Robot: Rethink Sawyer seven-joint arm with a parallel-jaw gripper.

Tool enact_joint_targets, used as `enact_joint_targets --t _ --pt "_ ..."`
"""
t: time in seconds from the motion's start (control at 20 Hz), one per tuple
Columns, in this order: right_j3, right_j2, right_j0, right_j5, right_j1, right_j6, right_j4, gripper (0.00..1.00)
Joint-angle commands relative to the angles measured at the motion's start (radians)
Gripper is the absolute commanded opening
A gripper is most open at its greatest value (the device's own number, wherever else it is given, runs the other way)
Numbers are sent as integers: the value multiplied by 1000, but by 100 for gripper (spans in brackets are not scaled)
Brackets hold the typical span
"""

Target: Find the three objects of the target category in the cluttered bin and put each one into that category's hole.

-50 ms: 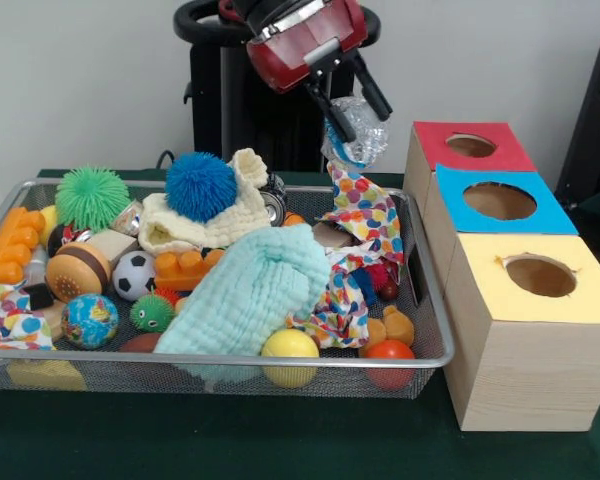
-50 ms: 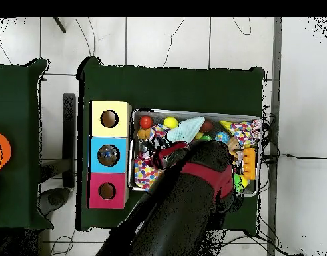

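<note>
My gripper (image 1: 362,124) hangs above the right end of the wire bin (image 1: 432,300), shut on a clear plastic bundle. A polka-dot cloth lies below it in the bin. The gripped bundle looks pale and crinkled. To the right stand three boxes with round holes: red (image 1: 470,146), blue (image 1: 498,201) and yellow (image 1: 540,275). From overhead the arm (image 2: 192,200) covers much of the bin (image 2: 259,121). The spotted cloth (image 2: 147,171) shows at the bin's end near the blue box (image 2: 108,154) and the red box (image 2: 106,191).
The bin is packed: a mint towel (image 1: 250,290), cream knit cloth (image 1: 215,222), blue spiky ball (image 1: 200,186), green spiky ball (image 1: 92,197), orange bricks (image 1: 10,245), soccer ball (image 1: 133,274), yellow ball (image 1: 290,345) and a tomato (image 1: 388,351). Something lies inside the blue box's hole in the overhead view.
</note>
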State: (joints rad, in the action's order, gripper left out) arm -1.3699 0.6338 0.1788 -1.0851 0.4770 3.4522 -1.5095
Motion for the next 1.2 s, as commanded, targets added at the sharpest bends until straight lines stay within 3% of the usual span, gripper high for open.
enact_joint_targets --t 0.05,0.6,1.2 --pt "1 -149 29 -12 -8 381 5 0" --pt "100 -139 97 107 -60 527 25 0" --pt "142 -142 122 201 -112 544 51 0"
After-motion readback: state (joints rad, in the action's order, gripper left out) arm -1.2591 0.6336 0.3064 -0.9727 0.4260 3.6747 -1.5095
